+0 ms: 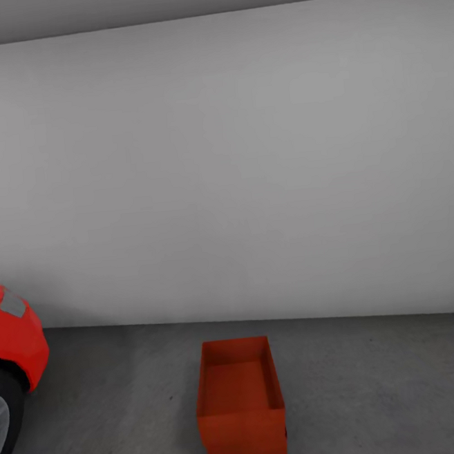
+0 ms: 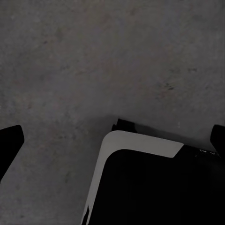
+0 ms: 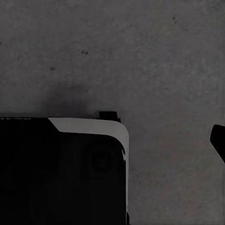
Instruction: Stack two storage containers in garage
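1. One storage container (image 1: 241, 406) is sitting on the garage's grey concrete floor (image 1: 381, 386), open side up, nothing in it as far as I can see. It's dead centre low in the head view, with its long axis running away from the robot toward the white wall (image 1: 249, 169), short end facing us. Can't spot the second one here, so my guess is the job's sitting about half done.

2. Heading outward: the red car (image 1: 9, 345) is poking in on the robot's left, front corner and a bit of wheel, well apart from the box. Bare concrete is lying off to the box's right.

3. Both wrist cameras are looking straight down at mottled concrete and what I take to be a corner of the robot's own dark base (image 2: 154, 183) with a white edge.

4. Left gripper (image 2: 115, 140): dark finger tips are showing at opposite edges of the left wrist view, so the fingers are spread wide and carrying nothing. Right gripper: just one dark tip (image 3: 218, 140) is peeking in at the edge, so honestly I can't tell whether it's spread or pinched.

5. What matters next, I reckon: the box is lying straight ahead, about equally near either arm, so stacking the second one means lining up its long side with that same fore-aft axis.
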Tool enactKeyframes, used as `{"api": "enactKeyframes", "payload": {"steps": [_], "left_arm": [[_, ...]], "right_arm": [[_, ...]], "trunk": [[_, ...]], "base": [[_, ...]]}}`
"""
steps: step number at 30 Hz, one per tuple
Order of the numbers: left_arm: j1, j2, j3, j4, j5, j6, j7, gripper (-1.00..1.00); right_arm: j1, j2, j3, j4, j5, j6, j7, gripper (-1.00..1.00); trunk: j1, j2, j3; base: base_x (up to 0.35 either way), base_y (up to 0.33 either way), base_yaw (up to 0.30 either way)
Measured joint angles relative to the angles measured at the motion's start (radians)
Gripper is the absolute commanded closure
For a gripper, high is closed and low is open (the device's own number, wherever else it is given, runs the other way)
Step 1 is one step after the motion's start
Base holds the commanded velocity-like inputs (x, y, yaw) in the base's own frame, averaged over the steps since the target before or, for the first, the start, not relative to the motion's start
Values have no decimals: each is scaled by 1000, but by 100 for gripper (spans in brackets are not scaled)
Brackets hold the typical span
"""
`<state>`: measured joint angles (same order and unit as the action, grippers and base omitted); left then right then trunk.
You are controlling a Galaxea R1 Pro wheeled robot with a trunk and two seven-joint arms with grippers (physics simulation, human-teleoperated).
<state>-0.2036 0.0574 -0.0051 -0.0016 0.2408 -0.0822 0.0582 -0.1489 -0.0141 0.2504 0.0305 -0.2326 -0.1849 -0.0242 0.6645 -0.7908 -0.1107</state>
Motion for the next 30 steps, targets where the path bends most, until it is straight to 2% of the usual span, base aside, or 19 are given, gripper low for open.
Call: {"api": "enactKeyframes", "payload": {"steps": [30], "left_arm": [[1,4,4,-4,-3,-2,0,-100]], "right_arm": [[0,-2,8,0,8,9,3,-100]], "trunk": [[0,0,1]], "base": [[0,0,0]]}}
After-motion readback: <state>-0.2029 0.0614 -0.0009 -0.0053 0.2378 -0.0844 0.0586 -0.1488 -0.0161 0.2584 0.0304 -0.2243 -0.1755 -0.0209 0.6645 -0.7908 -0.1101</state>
